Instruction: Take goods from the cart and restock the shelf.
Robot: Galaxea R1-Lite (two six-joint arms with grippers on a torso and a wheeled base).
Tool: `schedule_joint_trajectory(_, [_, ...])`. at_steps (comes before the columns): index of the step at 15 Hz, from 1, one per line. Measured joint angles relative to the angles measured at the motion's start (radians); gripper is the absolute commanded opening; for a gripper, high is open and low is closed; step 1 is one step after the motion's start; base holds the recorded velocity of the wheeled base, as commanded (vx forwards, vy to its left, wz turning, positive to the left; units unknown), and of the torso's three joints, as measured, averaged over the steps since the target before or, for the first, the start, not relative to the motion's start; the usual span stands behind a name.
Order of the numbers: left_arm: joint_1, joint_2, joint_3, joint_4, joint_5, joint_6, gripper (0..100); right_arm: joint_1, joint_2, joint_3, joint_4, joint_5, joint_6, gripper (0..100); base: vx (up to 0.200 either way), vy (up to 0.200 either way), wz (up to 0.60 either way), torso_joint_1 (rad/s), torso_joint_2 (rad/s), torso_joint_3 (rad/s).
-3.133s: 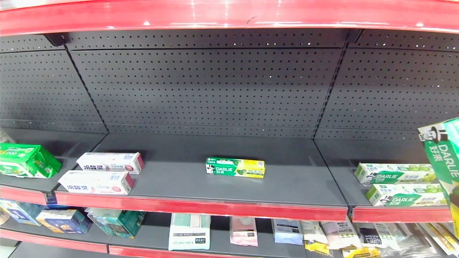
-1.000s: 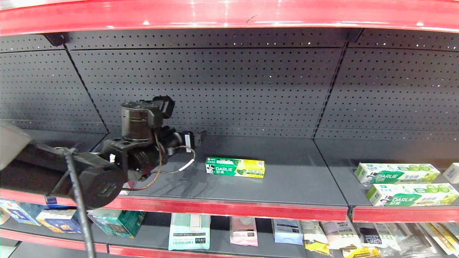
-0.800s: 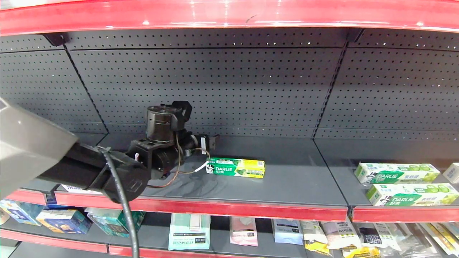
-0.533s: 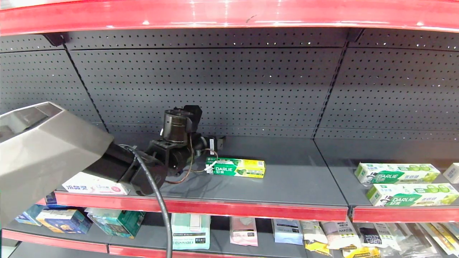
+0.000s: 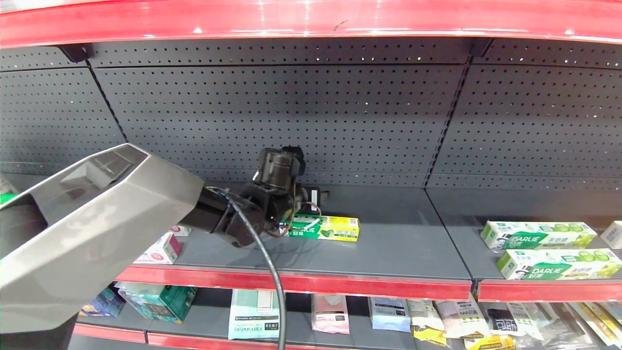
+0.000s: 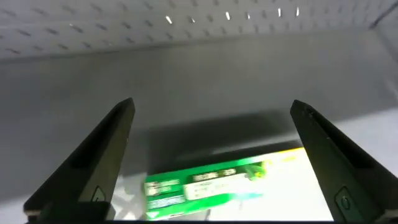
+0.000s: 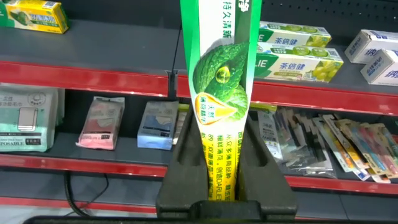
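A green and yellow toothpaste box point(image 5: 326, 228) lies flat on the middle of the grey shelf point(image 5: 388, 243). My left gripper point(image 5: 318, 196) hangs just above the box's left end, reached in from the left. In the left wrist view its two dark fingers point(image 6: 102, 158) stand wide apart, open, with the box point(image 6: 217, 185) below and between them. My right gripper point(image 7: 219, 140) is shut on another green and yellow toothpaste box point(image 7: 221, 74), held upright out in front of the shelving.
White boxes point(image 5: 163, 249) lie at the shelf's left. Two green and white toothpaste boxes point(image 5: 534, 234) lie at the right, with a white box point(image 5: 613, 234) beyond. The red shelf edge point(image 5: 291, 282) runs along the front. Packets point(image 5: 255, 313) fill the lower shelf.
My left arm has swept in from the left along the shelf to the lying box. The box held by my right gripper has left the head view's right edge.
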Motion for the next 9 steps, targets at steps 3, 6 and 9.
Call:
schedule_joint_trajectory(3, [-0.026, 0.058, -0.111, 0.067, 0.039, -0.004, 100, 0.0, 0.0, 0.0, 0.0, 0.0, -0.008, 0, 0.0, 0.0, 0.0, 0.0, 0.0, 0.0])
schedule_joint_trajectory(6, [-0.044, 0.103, -0.208, 0.19, 0.074, -0.02, 100, 0.0, 0.001, 0.0, 0.0, 0.0, -0.012, 0, 0.0, 0.0, 0.0, 0.0, 0.0, 0.0])
schedule_joint_trajectory(9, [-0.048, 0.135, -0.263, 0.239, 0.129, -0.028, 100, 0.0, 0.001, 0.0, -0.003, 0.0, -0.02, 0, 0.0, 0.0, 0.0, 0.0, 0.0, 0.0])
